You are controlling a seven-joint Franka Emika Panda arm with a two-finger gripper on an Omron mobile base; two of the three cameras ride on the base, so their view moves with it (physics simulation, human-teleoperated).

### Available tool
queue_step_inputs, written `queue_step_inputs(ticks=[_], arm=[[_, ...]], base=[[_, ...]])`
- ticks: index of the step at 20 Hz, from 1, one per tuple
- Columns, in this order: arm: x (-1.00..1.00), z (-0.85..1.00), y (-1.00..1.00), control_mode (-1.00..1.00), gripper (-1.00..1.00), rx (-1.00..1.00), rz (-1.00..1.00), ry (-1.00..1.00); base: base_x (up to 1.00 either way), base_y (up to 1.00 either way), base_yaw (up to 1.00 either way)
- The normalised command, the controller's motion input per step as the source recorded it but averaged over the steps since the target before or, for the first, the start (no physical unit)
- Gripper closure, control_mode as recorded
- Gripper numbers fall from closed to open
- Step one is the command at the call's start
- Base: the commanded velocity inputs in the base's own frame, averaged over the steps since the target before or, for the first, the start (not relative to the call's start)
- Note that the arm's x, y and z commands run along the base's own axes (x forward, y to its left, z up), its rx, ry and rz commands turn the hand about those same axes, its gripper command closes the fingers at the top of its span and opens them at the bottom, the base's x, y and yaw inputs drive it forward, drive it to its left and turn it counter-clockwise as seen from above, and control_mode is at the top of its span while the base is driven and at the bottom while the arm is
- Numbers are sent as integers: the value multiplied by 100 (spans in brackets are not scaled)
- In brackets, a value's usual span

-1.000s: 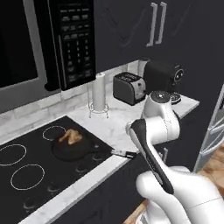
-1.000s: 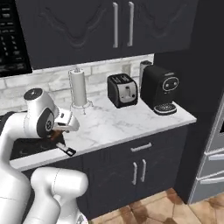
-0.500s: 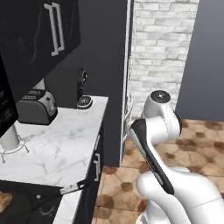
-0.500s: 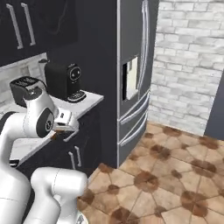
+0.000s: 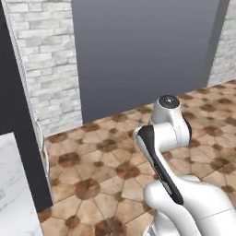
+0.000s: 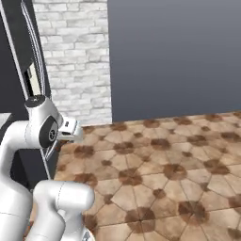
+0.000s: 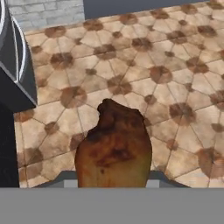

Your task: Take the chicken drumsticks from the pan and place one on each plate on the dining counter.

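Gripper fingertips hidden behind the held chicken drumstick.

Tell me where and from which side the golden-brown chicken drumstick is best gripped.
The golden-brown glazed chicken drumstick already sits in the hand. Grip its thick rounded meaty end from opposite sides, as now, coming along its length, so the narrower end points away over the brown tiled floor.

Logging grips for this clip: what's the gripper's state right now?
Gripper: shut on a drumstick, carried above the tiled floor.
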Motion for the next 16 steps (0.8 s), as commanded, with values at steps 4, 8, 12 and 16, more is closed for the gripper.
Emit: queue_step_inputs(ticks=[4,8,12,16], arm=[[0,0,0,100,100,0,0,0],[0,0,0,100,100,0,0,0],[0,0,0,100,100,0,0,0],[0,0,0,100,100,0,0,0]], base=[[0,0,-100],[0,0,-100],[18,9,-97],[56,38,-78]])
